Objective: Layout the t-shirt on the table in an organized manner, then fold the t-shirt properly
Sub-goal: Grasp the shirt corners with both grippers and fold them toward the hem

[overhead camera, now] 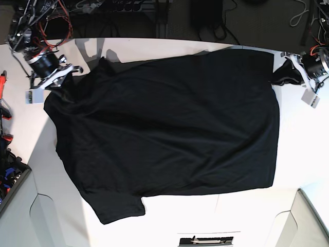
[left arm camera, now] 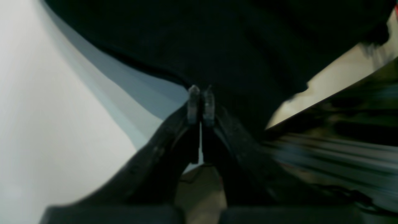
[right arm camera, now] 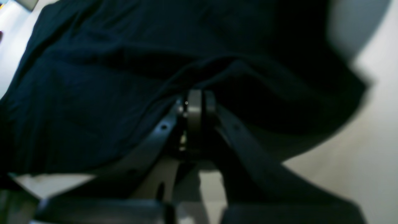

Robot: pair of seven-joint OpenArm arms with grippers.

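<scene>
Table (overhead camera: 205, 211): white; near edge bare, one sleeve hanging toward it.
T-shirt (overhead camera: 169, 128): black, spread across most of the table, skewed, rippled through the middle; far corners lifted at both sides.
Right gripper (right arm camera: 199, 96): far corner on the base view's left; jaws pressed together on a fold of cloth.
Left gripper (left arm camera: 201, 93): far corner on the base view's right; jaws closed tight on the hem edge.
Risks: thin pinches may slip under tension; uneven pulling would likely twist the shirt further; cloth may drag past the far table edge.
</scene>
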